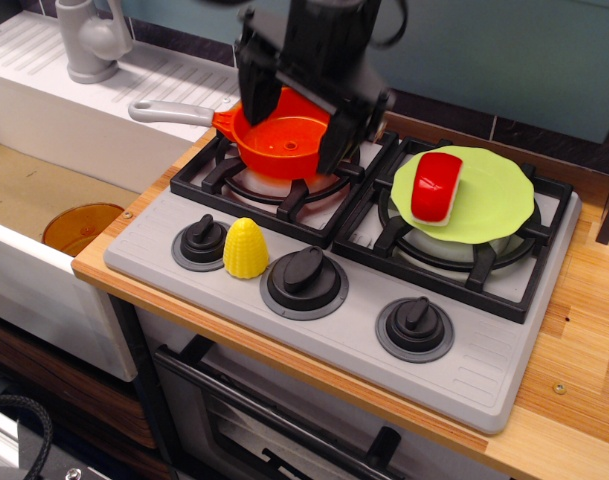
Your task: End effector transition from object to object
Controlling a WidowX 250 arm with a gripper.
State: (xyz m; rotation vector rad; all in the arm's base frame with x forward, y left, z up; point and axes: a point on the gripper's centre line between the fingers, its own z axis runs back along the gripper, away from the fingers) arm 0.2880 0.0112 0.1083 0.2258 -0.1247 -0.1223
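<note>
Desk [574, 380]: wood top, carries a grey stove [314, 330] with two burners and three knobs. White sink [44, 150] at 9 o'clock of the stove, grey tap [89, 40] at its far edge, an orange disc [81, 226] low in the basin.

Arm: black, bulky, comes in from 12 o'clock and hangs over the left burner. Hand [294, 130] points down, fingers spread wide, one finger over the pan's 9 o'clock side, the other over its 3 o'clock side. Nothing is held between them. Whether the tips touch the pan I cannot tell; the arm blocks part of it.

Pan [284, 145]: orange, sits on the left grate, grey handle toward 9 o'clock, out over the sink edge. Judgement: the wide spread suits straddling the corn, not the bowl.

Green plate [494, 195] on the right burner, well apart from the hand at 3 o'clock. Red cup [436, 187] lies tipped on it, left of centre.

Corn [246, 248]: yellow, upright, between the first two knobs, at 6 o'clock of the pan.
</note>
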